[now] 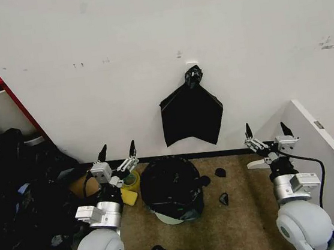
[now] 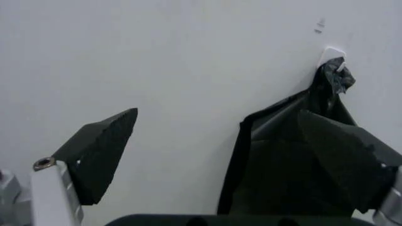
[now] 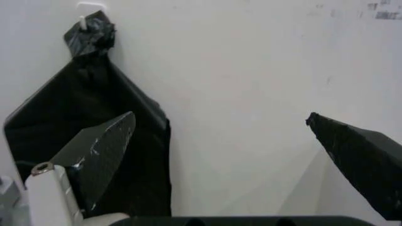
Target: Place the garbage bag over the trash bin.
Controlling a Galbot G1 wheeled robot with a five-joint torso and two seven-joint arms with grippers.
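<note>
Both claws gape empty, left gripper [image 1: 117, 150] & right gripper [image 1: 268, 130] flanking the trash bin [image 1: 167, 217] w/ garbage bag [image 1: 169, 182] draped on it between them; film looks light, limp, slippery, so pinch bunched hem.

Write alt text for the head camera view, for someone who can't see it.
A cream trash bin draped in a crinkled black garbage bag stands on the floor by a white wall, between the open left gripper and open right gripper. A flat black bag hangs on the wall above.
</note>
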